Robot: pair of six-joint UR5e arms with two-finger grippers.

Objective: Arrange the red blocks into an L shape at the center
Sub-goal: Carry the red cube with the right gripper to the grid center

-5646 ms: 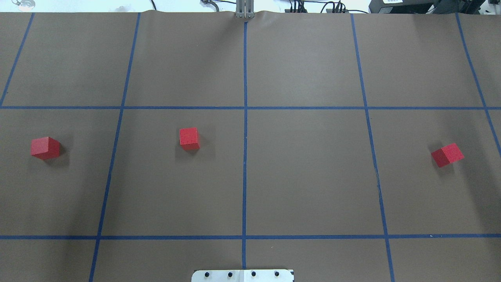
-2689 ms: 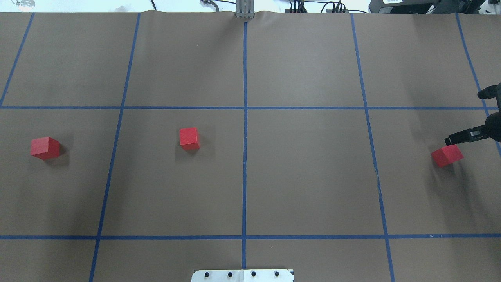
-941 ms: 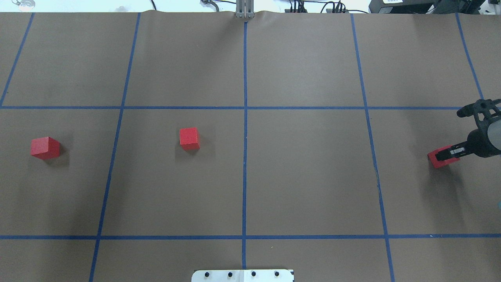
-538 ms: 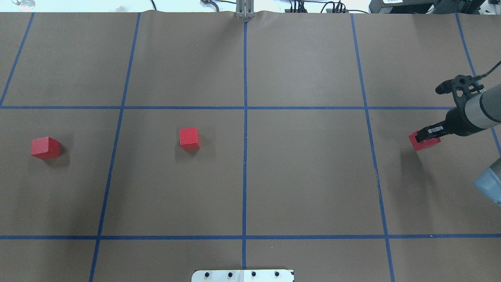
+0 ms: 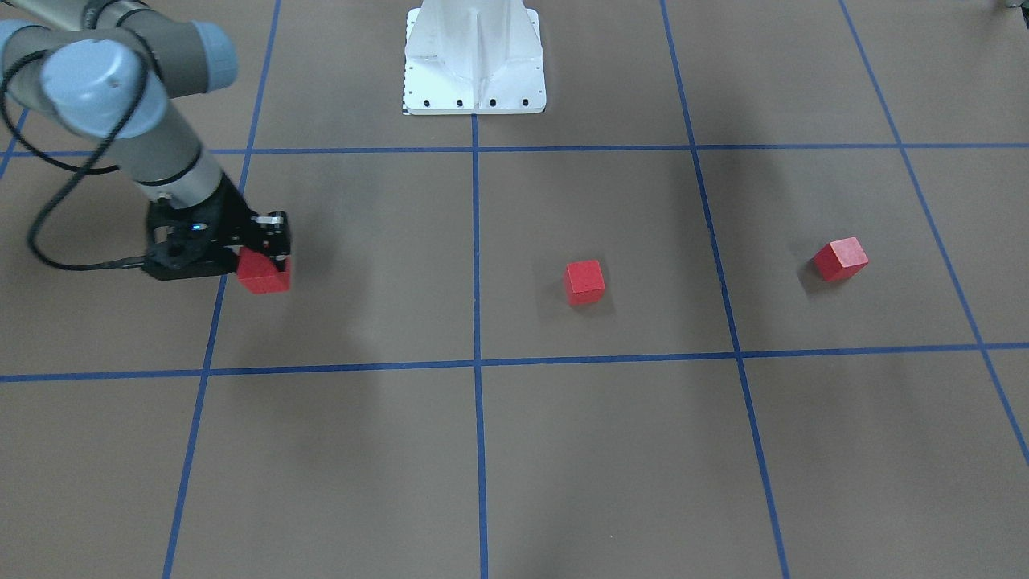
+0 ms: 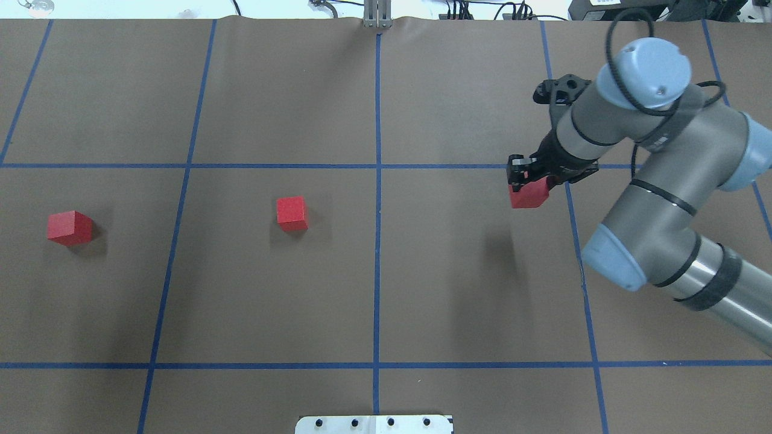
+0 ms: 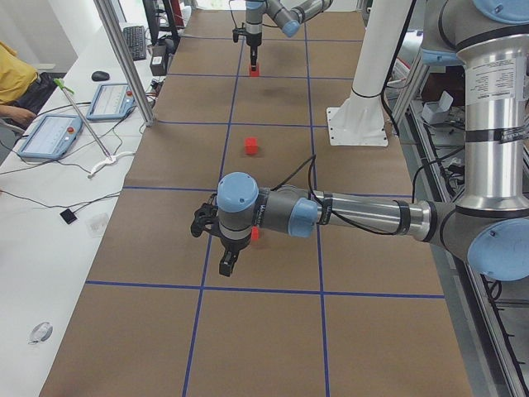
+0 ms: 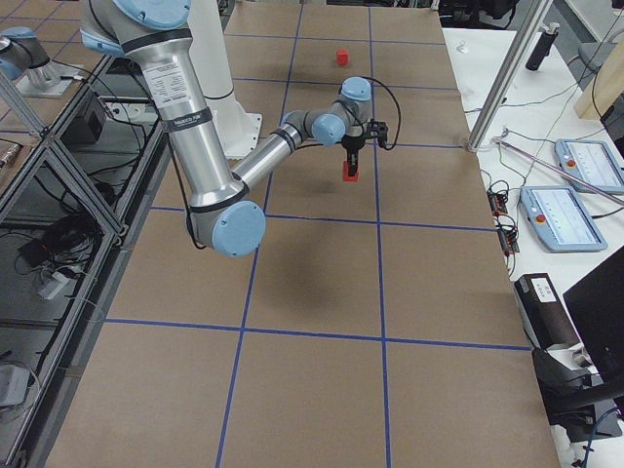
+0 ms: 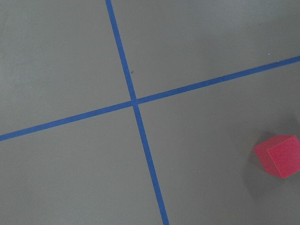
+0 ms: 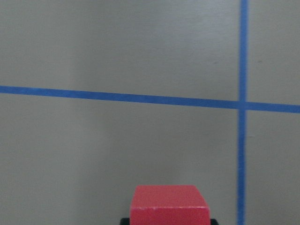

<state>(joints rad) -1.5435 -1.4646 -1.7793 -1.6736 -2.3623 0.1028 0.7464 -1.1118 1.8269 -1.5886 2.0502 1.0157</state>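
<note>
I'm seeing the right claw (image 6: 525, 184) clamping a red block (image 6: 529, 198) over the worktop's (image 6: 458, 289) right half, other two blocks (image 6: 292, 213) (image 6: 70, 227) sitting toward its left edge. I'm guessing light, rigid, matte, so pinching opposite flat faces. The left claw (image 7: 226, 265), can't tell.

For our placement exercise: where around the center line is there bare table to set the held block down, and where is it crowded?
Bare: the square between the central line and the right gripper with its carried block. Left of that line, the middle block takes room; the far block lies beyond.

No text, label or number is legible.
</note>
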